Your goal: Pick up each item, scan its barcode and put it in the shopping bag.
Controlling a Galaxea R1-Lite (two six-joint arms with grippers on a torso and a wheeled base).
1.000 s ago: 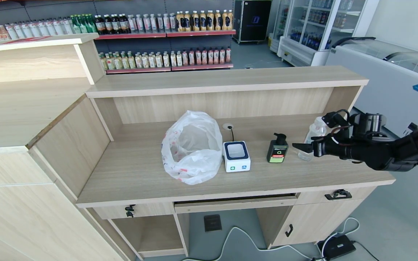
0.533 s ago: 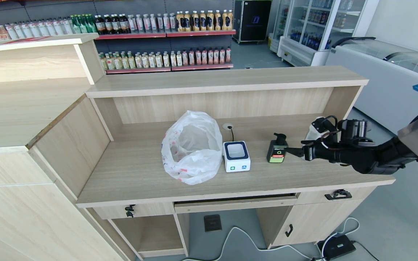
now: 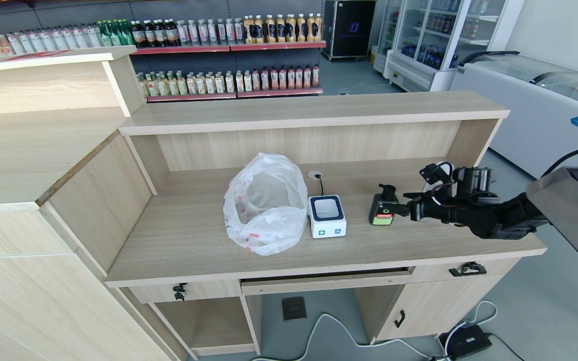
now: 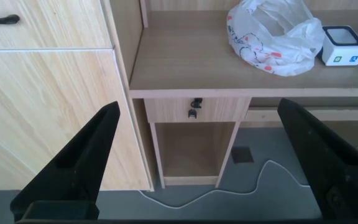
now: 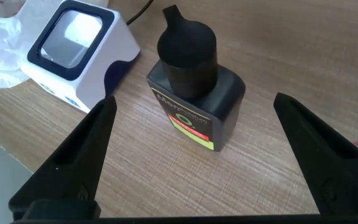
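- Counter [image 3: 193,235] of pale wood is filling the middle of the head view, carrying all the task's things.
- Shopping bag [image 3: 265,203], white and crumpled, is sitting at centre frame with its mouth gaping open.
- Scanner [image 3: 326,215], a small white box with a dark-rimmed window, is standing just beside the bag, on its right in the frame.
- Black bottle [image 3: 383,210] with a green and red label is standing upright right of centre, near the scanner but apart from it.
- Right gripper [image 3: 400,202] is reaching in from the right edge of the frame, level with the black bottle. Its fingers [image 5: 73,162] are spread wide, gripping nothing, and the bottle is sitting in the gap ahead of them.
- Left gripper [image 4: 197,104] is held up above the counter's height, facing its drawers, its fingers also splayed apart and holding nothing.
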